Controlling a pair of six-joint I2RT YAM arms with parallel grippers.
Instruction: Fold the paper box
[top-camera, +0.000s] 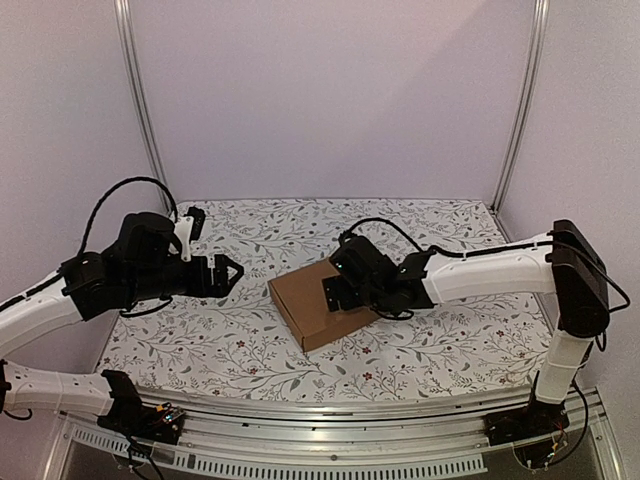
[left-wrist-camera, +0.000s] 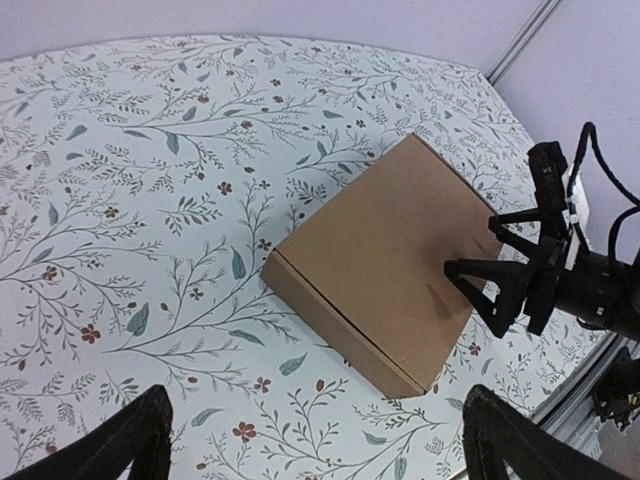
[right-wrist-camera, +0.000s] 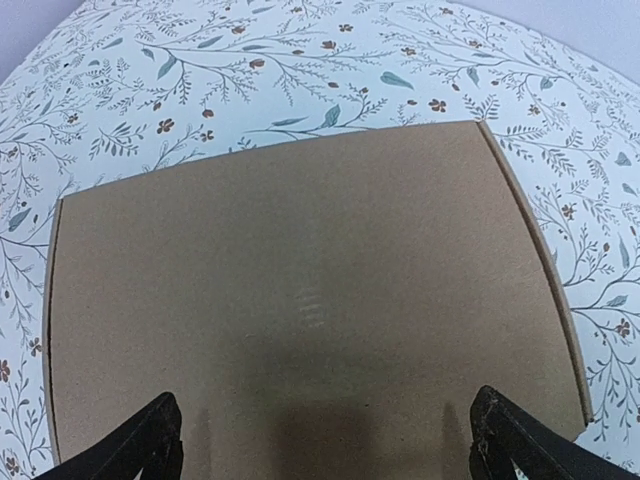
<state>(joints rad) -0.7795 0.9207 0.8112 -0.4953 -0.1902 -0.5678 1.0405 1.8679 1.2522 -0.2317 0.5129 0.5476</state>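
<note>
Light, stiff and smooth by its look, the closed paper box (top-camera: 318, 302) lies flat mid-table on the floral tablecloth (top-camera: 200, 340), best pinched at an edge; the right gripper (right-wrist-camera: 322, 400) gapes over its 3 o'clock side, the left gripper (top-camera: 232, 274) gapes at 9 o'clock.

The table (top-camera: 190, 345) is covered in a white leaf-and-flower print. The paper box (top-camera: 298, 305) lies closed and flat on it, directly under the right gripper (right-wrist-camera: 322, 400) and out ahead of the left gripper (top-camera: 235, 272).

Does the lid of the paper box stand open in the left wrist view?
No, the paper box lies closed on the table, its top panel flat on the walls.
</note>
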